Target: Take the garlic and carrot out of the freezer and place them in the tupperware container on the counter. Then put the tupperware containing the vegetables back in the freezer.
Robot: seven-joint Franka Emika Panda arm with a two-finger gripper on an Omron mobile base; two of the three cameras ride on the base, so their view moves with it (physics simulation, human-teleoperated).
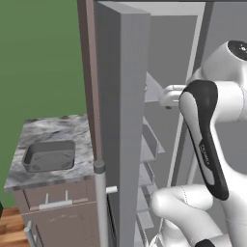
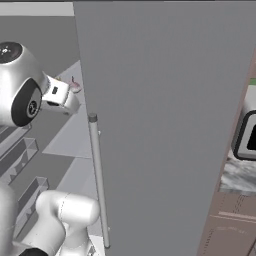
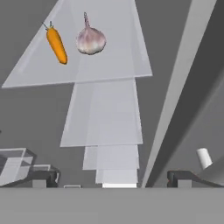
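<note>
1. Carrot (image 3: 57,45): bright orange, with a dark tip at its upper end.
2. Garlic (image 3: 90,40): pinkish-white, faintly streaked, with a thin darker stem.
3. Freezer (image 1: 123,120): light grey door and walls; pale grey shelves (image 3: 103,113).
4. Counter (image 1: 53,131): grey-and-white marbled top over a brownish-grey cabinet with light bar handles.
5. Container (image 1: 49,155): dark grey, near the counter's front edge.
6. Wall (image 1: 38,58): plain green.
7. Arm (image 1: 212,120): white with black joint covers.

Glossy white rounded arm (image 1: 212,144) links, a long black inlay with faint lettering, dark round joint caps.
</note>
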